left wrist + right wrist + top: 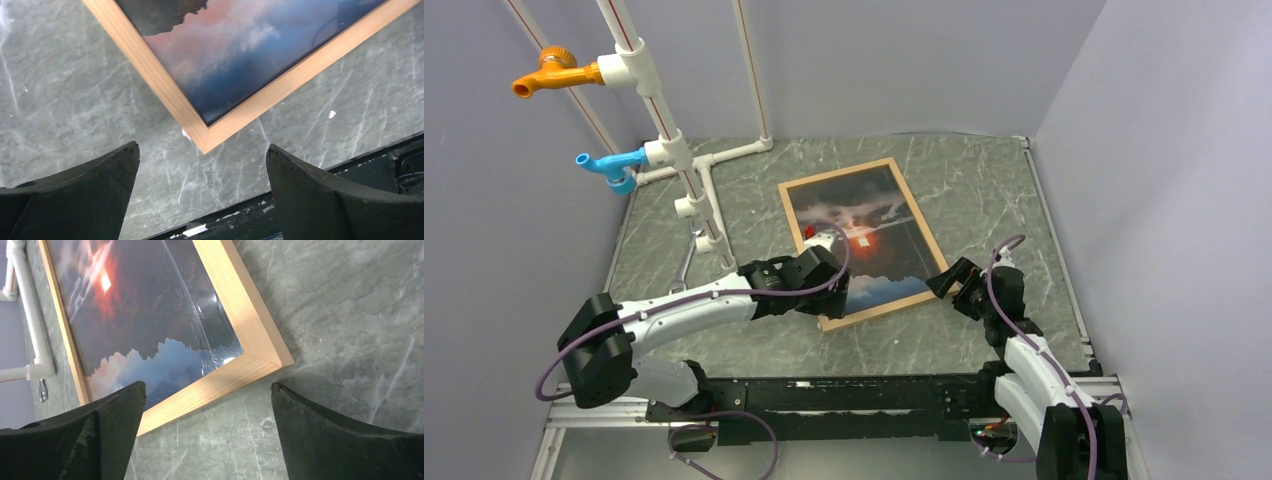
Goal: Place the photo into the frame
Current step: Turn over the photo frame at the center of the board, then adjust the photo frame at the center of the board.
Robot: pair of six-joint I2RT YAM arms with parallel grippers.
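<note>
Top external view: photo (pixel 874 215) lies face-up inside frame (pixel 247 315), flat on table (pixel 984 180), w/ left gripper (pixel 202 147) by its near-left corner & right gripper (pixel 207 385) just off near-right corner, both w/ jaws wide apart, nothing held. Print prob. light, thin, bendy, glossy-slick & easy to crease; shiny ripple near right corner suggests it's not fully seated. Best press its edge down w/ one fingertip & steady frame by its stiff wood strip.

frame (pixel 250 315): one
photo (pixel 864 215): one
taps: two, orange tap (pixel 549 72) and blue tap (pixel 609 165)
metal tool (pixel 686 262): one
grippers: two, left gripper (pixel 202 155) and right gripper (pixel 207 390)
</note>
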